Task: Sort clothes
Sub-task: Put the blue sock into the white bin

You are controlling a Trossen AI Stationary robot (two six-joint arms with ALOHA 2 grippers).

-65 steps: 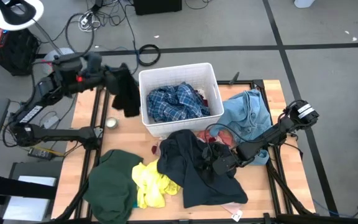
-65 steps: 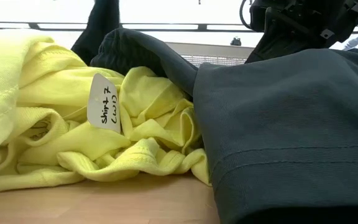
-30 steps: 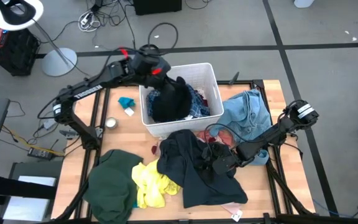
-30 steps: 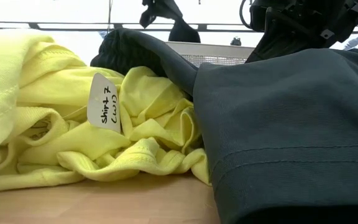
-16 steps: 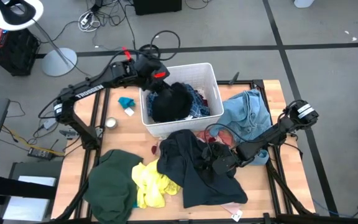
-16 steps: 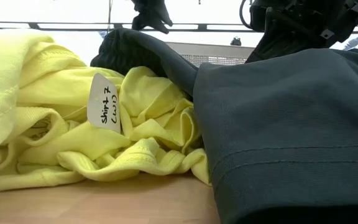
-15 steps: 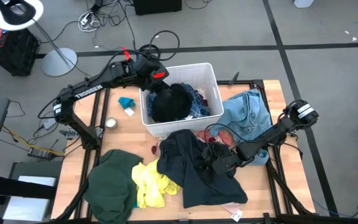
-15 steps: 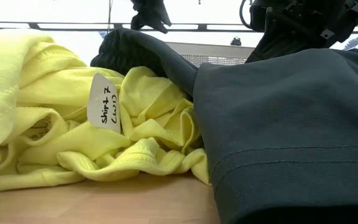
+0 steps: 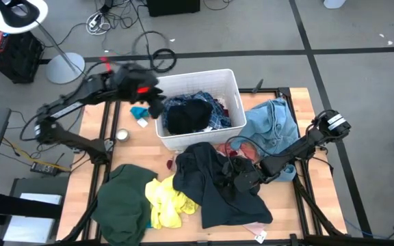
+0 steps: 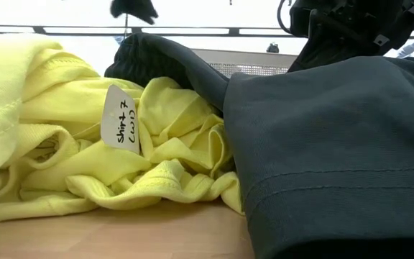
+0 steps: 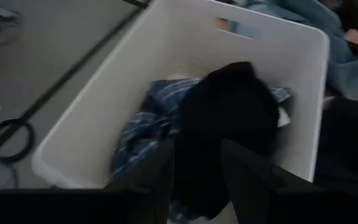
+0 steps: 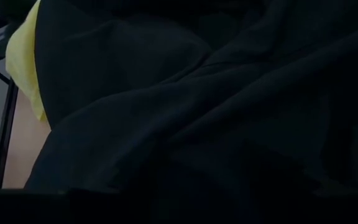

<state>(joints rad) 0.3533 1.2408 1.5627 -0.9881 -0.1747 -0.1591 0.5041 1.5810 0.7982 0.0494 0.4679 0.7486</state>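
Note:
A white bin (image 9: 234,82) stands at the table's far middle. In it a black garment (image 9: 189,115) (image 11: 235,106) lies on a blue plaid one (image 9: 214,117). My left gripper (image 9: 154,106) (image 11: 197,146) hangs open just left of the bin, above its rim, with nothing between its fingers. My right gripper (image 9: 241,176) rests low at the dark navy garment (image 9: 214,184) on the near right. Yellow (image 9: 166,201) and dark green (image 9: 125,201) clothes lie at the near left. A light blue denim piece (image 9: 272,126) lies right of the bin.
A small teal item (image 9: 139,111) and a round object (image 9: 122,135) lie on the bare wood left of the bin. A paper tag (image 10: 119,119) sits on the yellow shirt (image 10: 85,144). Pink cloth peeks out at the near edge (image 9: 255,229).
My left gripper has let go of the black garment, which now lies in the bin on the plaid. The gripper has then swung from above the bin toward the table's left edge, past the bin's left wall.

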